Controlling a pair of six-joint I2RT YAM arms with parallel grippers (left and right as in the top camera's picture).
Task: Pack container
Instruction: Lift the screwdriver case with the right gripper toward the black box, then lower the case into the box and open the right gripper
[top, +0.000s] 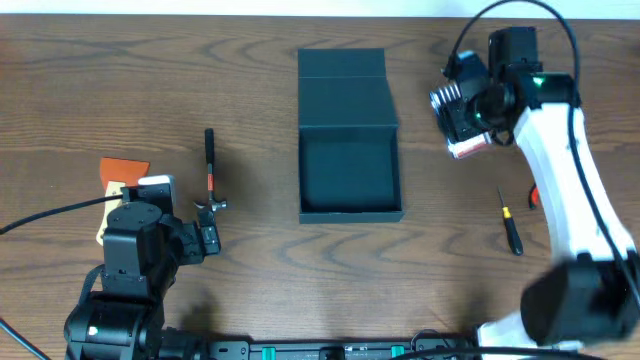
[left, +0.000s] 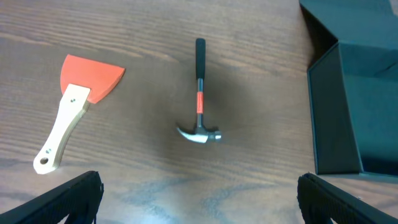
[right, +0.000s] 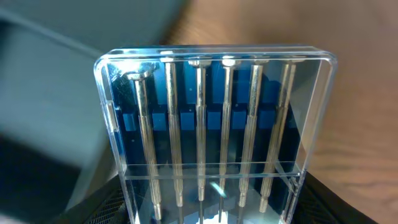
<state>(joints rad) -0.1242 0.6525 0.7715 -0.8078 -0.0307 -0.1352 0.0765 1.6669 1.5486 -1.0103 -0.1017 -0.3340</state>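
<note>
Container (top: 349, 175) runs front-to-back, lid flap (top: 345, 90) laid open rearward.

Robot lab workbench, wood-grain table (top: 260, 260), left robot arm (top: 130, 270) at lower left, right robot arm (top: 560, 160) along right edge, trailing cable (top: 50, 212), hand tools: hammer (top: 210, 170), scraper (left: 68, 109), screwdriver (top: 511, 228), bit case (right: 211, 124)

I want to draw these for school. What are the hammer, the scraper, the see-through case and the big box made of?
Hammer: shiny silver head, likely steel; black-and-red handle, maybe rubber-coated.
Scraper: pale handle, looks like wood; flat orange blade, probably plastic.
Screwdriver case: clear glossy plastic, bright metal shafts inside.
Container: matte dark teal, folded flap lid, seems cardboard.
</note>
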